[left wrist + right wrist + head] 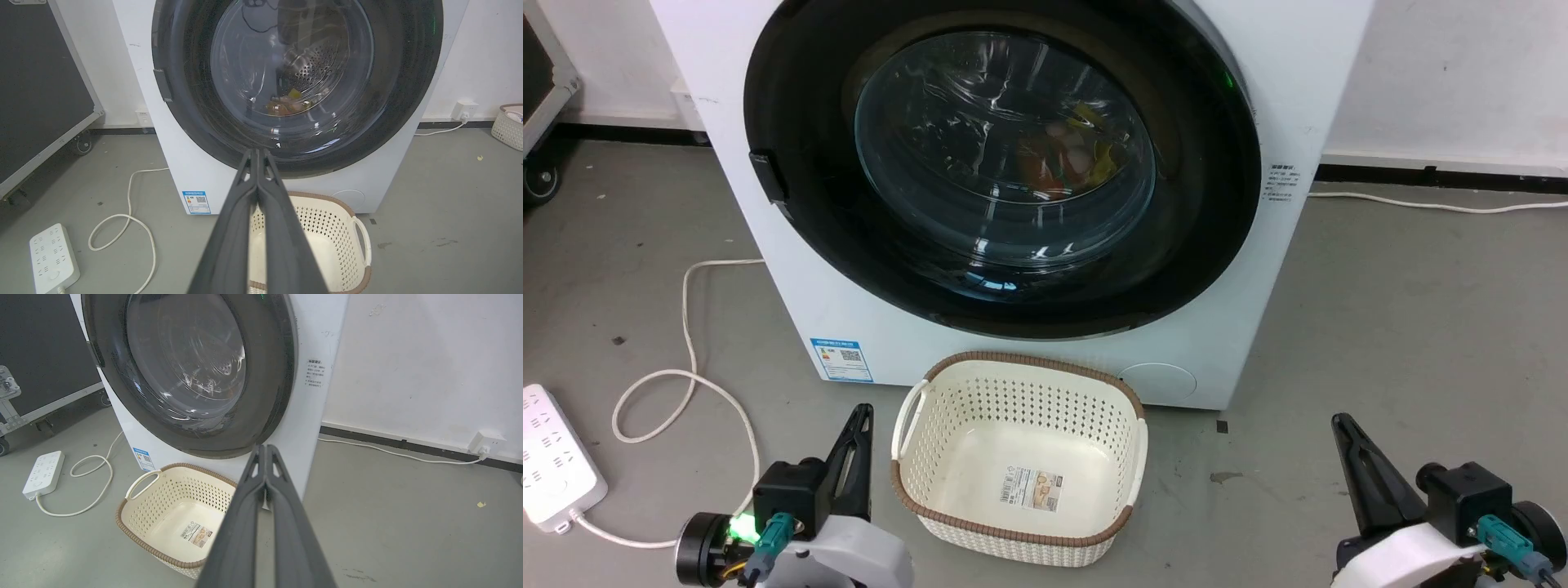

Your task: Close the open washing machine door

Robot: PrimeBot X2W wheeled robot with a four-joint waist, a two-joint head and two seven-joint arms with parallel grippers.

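Head view: the washing machine (1241,327) fills the upper centre of the frame. The washing machine door (1005,155) lies flat against its front, apparently shut; latching unconfirmed. Judged rigid, hinged and weighty, with slick glass, so press the black frame beside the dark tab (768,175) at its left edge. Left gripper (860,420) and right gripper (1343,429), in the lower corners, have fingers pressed together and are empty.

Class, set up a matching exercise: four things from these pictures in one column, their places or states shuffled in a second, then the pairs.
1 washing machine door
2 cream basket
3 power strip
4 left gripper

a fingers shut together
b floor, far left of head view
c flush against the washing machine front
d floor, just before the machine

Pairs: 1-c, 2-d, 3-b, 4-a
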